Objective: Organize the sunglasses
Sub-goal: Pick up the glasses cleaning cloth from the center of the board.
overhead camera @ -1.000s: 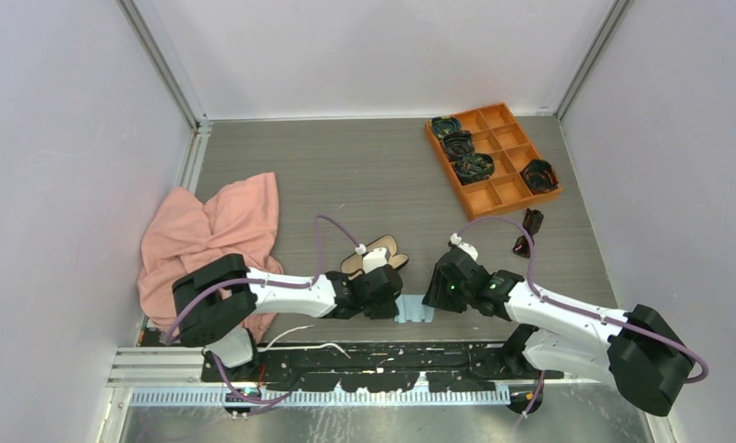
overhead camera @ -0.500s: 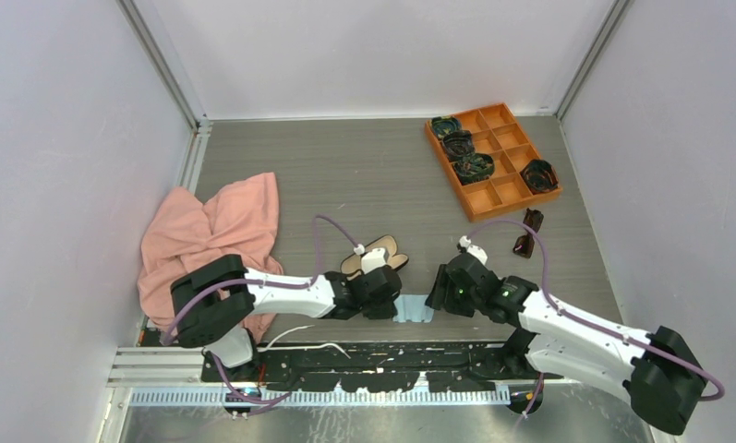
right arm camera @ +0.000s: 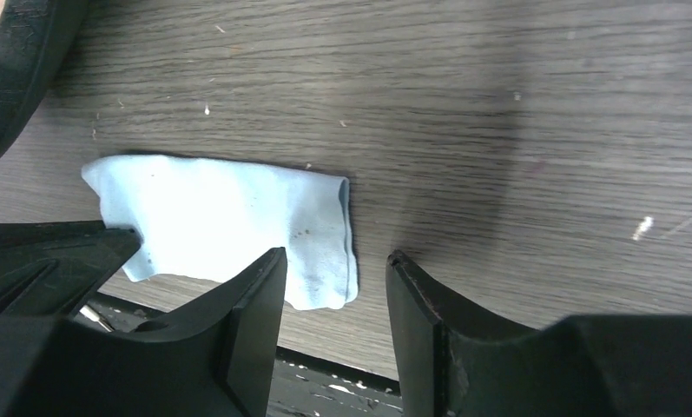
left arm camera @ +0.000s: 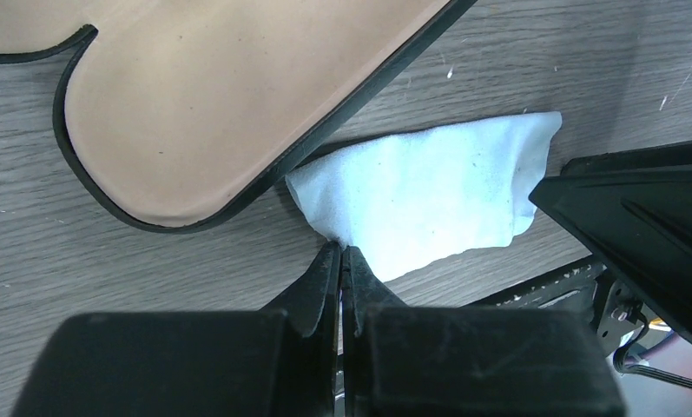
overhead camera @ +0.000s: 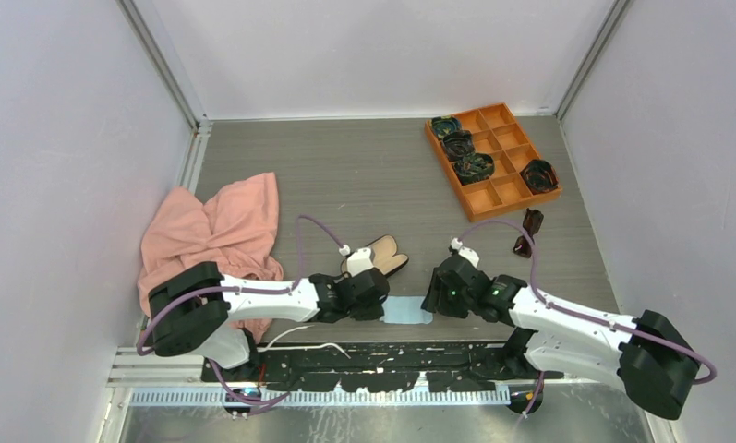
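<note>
The sunglasses [overhead camera: 532,221], small and dark, lie on the table to the right, below the orange tray, away from both grippers. The open black case [overhead camera: 380,255] with tan lining [left arm camera: 220,95] lies just behind my left gripper. My left gripper [left arm camera: 340,249] [overhead camera: 383,308] is shut on a corner of a light blue cloth [left arm camera: 429,195] [overhead camera: 408,313] lying flat at the table's near edge. My right gripper [right arm camera: 337,261] [overhead camera: 431,304] stands open over the cloth's [right arm camera: 229,221] other end, whose edge sits ahead of the gap, unclamped.
An orange divided tray [overhead camera: 508,189] at the back right holds several dark coiled bundles [overhead camera: 475,167]. A pink cloth [overhead camera: 211,231] lies crumpled at the left. The black rail [right arm camera: 325,382] runs along the table's near edge just below the blue cloth.
My left gripper has drawn leftward with the cloth corner, and the blue cloth, bunched before, now lies spread flat. The right gripper stays beside it, open.
</note>
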`<action>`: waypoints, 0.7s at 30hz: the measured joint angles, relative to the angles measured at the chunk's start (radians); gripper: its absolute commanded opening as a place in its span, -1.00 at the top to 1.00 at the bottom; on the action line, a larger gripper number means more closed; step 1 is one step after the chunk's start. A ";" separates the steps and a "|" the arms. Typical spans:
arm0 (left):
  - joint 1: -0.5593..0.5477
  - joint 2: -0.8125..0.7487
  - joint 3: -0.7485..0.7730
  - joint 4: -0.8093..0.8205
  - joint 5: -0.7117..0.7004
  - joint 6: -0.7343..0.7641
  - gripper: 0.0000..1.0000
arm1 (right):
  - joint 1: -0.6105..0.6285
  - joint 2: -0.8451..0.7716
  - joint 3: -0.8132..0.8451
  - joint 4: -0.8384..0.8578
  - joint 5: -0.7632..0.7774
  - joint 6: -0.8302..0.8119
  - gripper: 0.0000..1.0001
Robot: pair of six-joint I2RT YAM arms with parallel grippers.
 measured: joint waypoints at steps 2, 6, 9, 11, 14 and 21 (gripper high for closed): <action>0.000 0.000 -0.004 0.000 0.001 0.000 0.99 | 0.013 0.024 0.006 0.021 0.001 0.003 0.08; 0.000 0.001 -0.004 0.000 0.006 0.000 0.99 | 0.038 0.092 0.037 0.034 0.010 0.003 0.17; 0.000 0.001 -0.006 0.000 0.008 -0.007 0.99 | 0.069 0.126 0.055 0.037 0.024 -0.001 0.20; 0.000 0.001 -0.014 0.002 0.007 -0.012 0.99 | 0.094 0.147 0.070 0.031 0.039 -0.003 0.21; 0.000 0.001 -0.027 0.000 0.007 -0.017 0.99 | 0.119 0.181 0.097 0.012 0.066 -0.008 0.23; 0.000 0.001 -0.030 0.002 0.007 -0.018 0.99 | 0.141 0.235 0.140 -0.026 0.100 -0.009 0.28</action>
